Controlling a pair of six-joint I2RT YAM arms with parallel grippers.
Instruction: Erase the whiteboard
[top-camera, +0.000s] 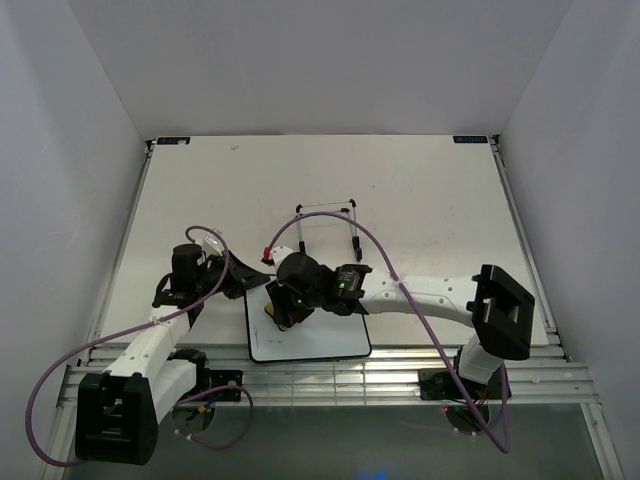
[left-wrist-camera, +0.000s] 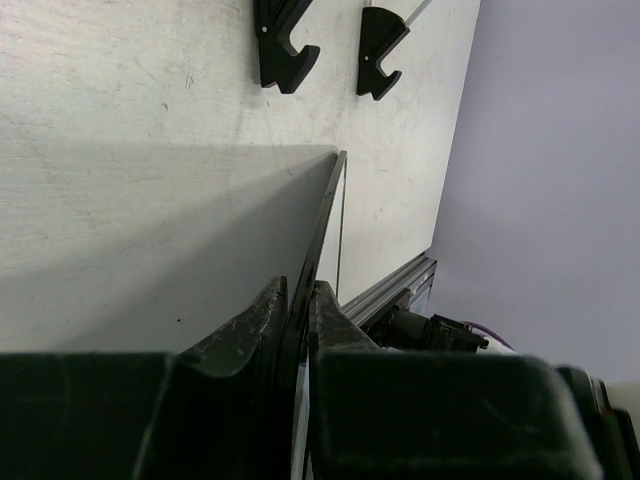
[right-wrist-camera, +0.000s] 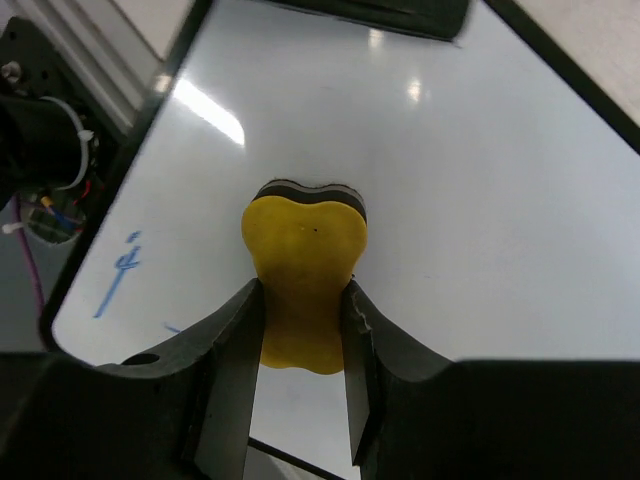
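The whiteboard (top-camera: 320, 340), white with a thin black frame, is held up at a tilt near the table's front edge. My left gripper (top-camera: 243, 281) is shut on its left edge; in the left wrist view the board's thin edge (left-wrist-camera: 322, 215) runs between the fingers (left-wrist-camera: 250, 325). My right gripper (top-camera: 285, 300) is shut on the yellow eraser (right-wrist-camera: 304, 270), whose dark pad presses on the board surface (right-wrist-camera: 470, 190). A few blue strokes (right-wrist-camera: 118, 278) show on the board near its corner.
The wire stand (top-camera: 327, 228) with black feet (left-wrist-camera: 283, 45) stands just behind the board. Aluminium rails (top-camera: 330, 375) run along the table's front edge. White walls enclose the table.
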